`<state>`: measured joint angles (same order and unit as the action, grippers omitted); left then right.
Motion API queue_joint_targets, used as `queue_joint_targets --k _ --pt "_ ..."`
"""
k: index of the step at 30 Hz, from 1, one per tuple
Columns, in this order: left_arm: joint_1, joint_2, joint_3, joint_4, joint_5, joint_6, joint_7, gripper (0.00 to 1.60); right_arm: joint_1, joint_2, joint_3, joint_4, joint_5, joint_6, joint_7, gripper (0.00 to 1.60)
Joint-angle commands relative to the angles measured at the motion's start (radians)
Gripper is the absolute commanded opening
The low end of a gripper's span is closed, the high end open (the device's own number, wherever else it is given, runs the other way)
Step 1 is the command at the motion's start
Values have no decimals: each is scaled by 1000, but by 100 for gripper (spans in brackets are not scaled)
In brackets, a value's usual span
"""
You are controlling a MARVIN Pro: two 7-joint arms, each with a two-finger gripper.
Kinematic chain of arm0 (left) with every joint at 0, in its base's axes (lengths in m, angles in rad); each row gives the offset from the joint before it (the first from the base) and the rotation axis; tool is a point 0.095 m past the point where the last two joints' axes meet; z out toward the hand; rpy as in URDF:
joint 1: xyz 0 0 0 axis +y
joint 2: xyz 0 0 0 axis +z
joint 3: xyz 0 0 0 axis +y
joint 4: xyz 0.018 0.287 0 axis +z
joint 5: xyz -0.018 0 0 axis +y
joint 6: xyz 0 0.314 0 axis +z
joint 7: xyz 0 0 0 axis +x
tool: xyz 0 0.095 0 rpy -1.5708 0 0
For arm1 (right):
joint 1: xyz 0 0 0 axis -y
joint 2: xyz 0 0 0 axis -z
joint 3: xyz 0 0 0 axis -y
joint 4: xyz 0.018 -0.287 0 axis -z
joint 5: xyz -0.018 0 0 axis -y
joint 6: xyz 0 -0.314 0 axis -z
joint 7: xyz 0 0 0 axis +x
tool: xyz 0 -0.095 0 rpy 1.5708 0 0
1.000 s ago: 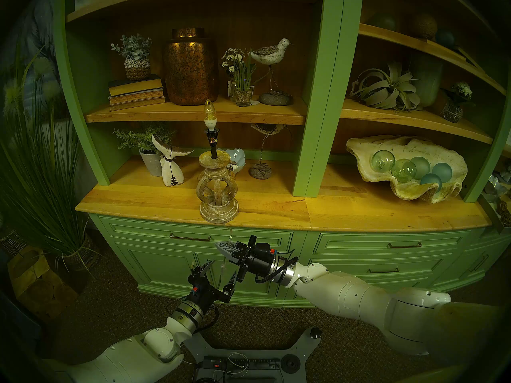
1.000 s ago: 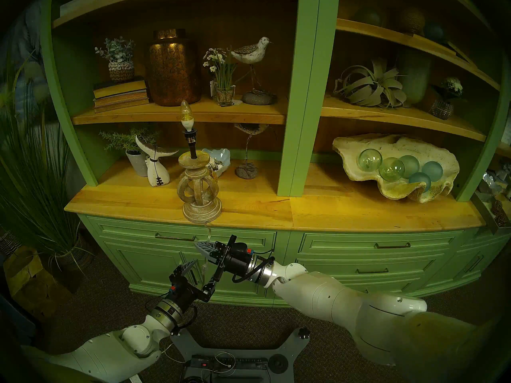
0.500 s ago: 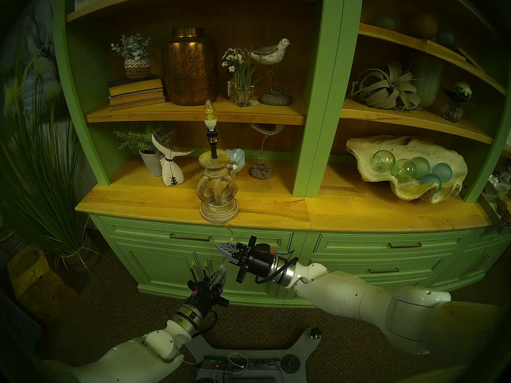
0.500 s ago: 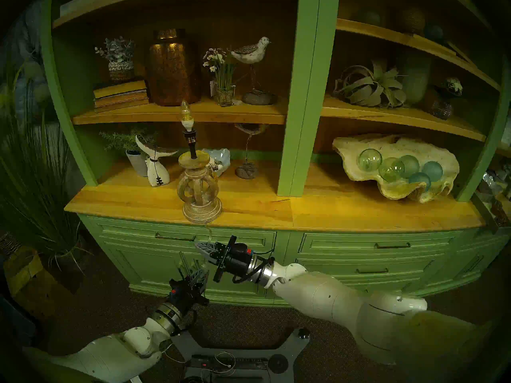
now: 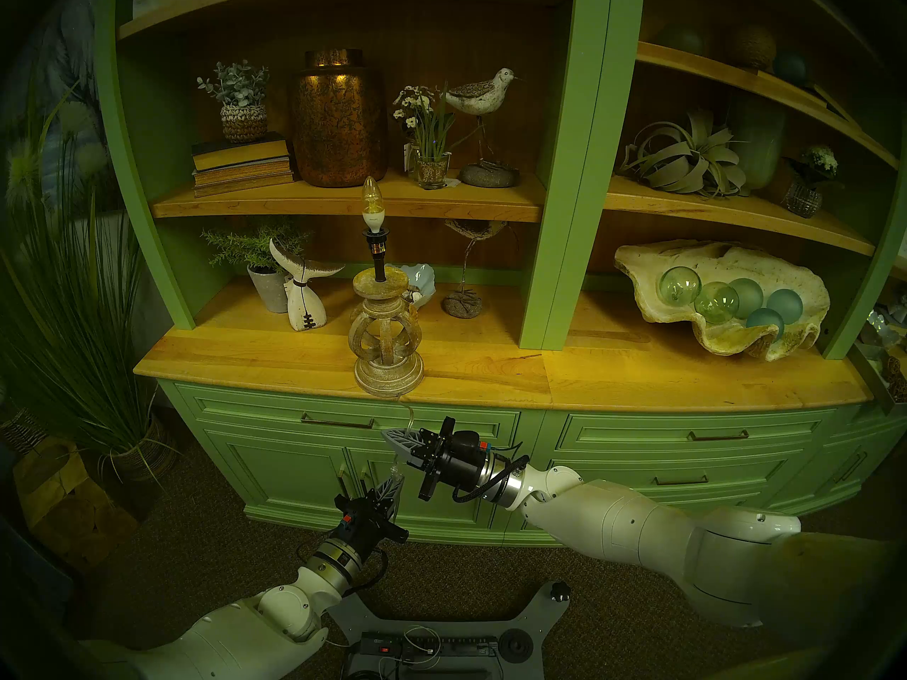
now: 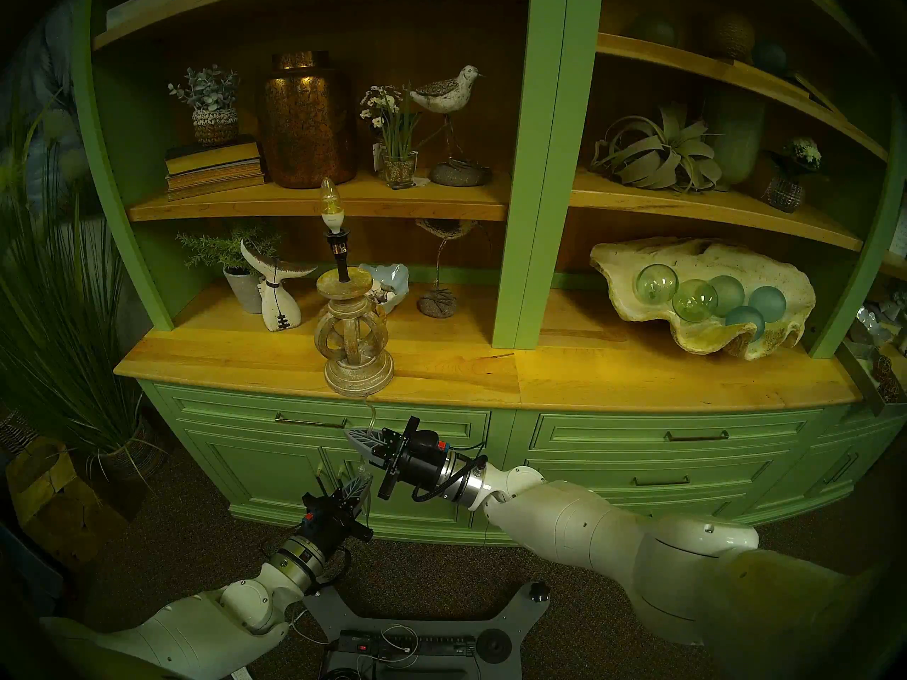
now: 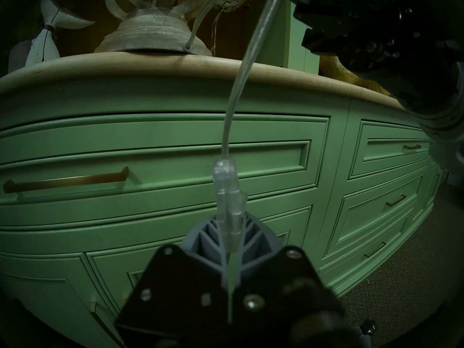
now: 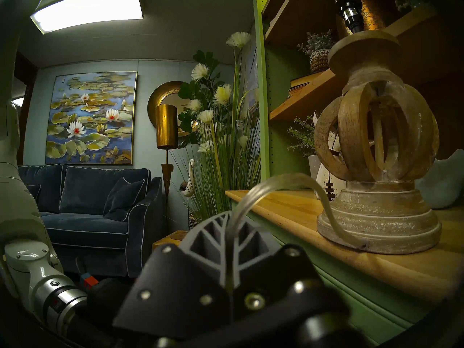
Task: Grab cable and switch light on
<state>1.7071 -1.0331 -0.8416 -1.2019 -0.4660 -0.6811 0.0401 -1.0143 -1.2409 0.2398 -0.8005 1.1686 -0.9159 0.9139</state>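
The light point(image 5: 387, 340), a whitewashed wooden lamp with a bare candle bulb point(image 5: 372, 199), stands at the counter's front edge; the bulb does not glow. Its clear cable point(image 5: 409, 415) drops over the edge in front of the drawers. My right gripper point(image 5: 393, 436) is shut on the cable just in front of the counter's edge; in the right wrist view the cable point(image 8: 253, 191) arches from the lamp base into the closed fingers point(image 8: 216, 229). Lower down, my left gripper point(image 5: 392, 486) is shut on the clear inline switch block point(image 7: 226, 186), whose lower end sits between the fingers point(image 7: 200, 237).
A green cabinet point(image 5: 275, 448) with drawer handles point(image 5: 337, 421) is right behind both grippers. A whale-tail figure point(image 5: 302, 291) and a potted plant stand behind the lamp. A tall grass plant point(image 5: 83, 321) is at left. My base and a power strip point(image 5: 427, 647) lie below.
My left gripper went from wide open around the hanging cable to shut on the switch block. The right gripper has kept its hold and has not moved.
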Motion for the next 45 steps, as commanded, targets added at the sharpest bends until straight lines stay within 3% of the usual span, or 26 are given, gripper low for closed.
queue_joint_targets --k 1,5,9,11,12,13,15,18,19,36,37,38,39,42,43,45 --pt "-9 11 -15 -44 7 -35 2 139 32 1 0 -20 12 -10 100 0" --pt "-9 11 -17 -44 12 -37 3 143 33 0 -3 -18 16 -11 102 0" --pt "-13 11 -21 -42 14 -35 4 134 35 1 -8 -18 20 -13 102 0" --pt "-17 12 -22 -39 17 -31 4 104 37 1 -12 -18 22 -14 100 0" --pt "-17 12 -22 -39 17 -31 4 104 37 1 -12 -18 22 -14 100 0" --pt "-19 11 -23 -36 17 -31 3 88 37 1 -13 -18 23 -14 99 0" --pt "-23 8 -24 -29 16 -32 1 91 38 2 -16 -20 23 -15 96 0" --pt "-31 5 -23 -21 25 -31 0 62 40 2 -19 -19 26 -16 96 0" --pt "-34 3 -23 -19 42 -34 7 0 41 3 -22 -20 26 -17 93 0" --pt "-49 15 -29 -44 28 -8 -16 0 48 6 -41 -24 32 -23 79 0" --pt "-50 16 -28 -46 30 -6 -17 78 48 6 -42 -24 33 -24 78 0" --pt "-50 15 -29 -46 29 -5 -18 78 48 7 -43 -24 33 -24 78 0" --pt "-50 14 -29 -46 29 -4 -20 158 49 7 -44 -24 34 -25 79 0" --pt "-54 8 -29 -38 23 -1 -23 150 50 6 -47 -23 39 -26 82 0" --pt "-55 7 -29 -36 22 -1 -24 141 51 6 -48 -23 40 -26 82 0" --pt "-58 6 -30 -32 19 -1 -27 144 52 6 -50 -23 41 -27 82 0"
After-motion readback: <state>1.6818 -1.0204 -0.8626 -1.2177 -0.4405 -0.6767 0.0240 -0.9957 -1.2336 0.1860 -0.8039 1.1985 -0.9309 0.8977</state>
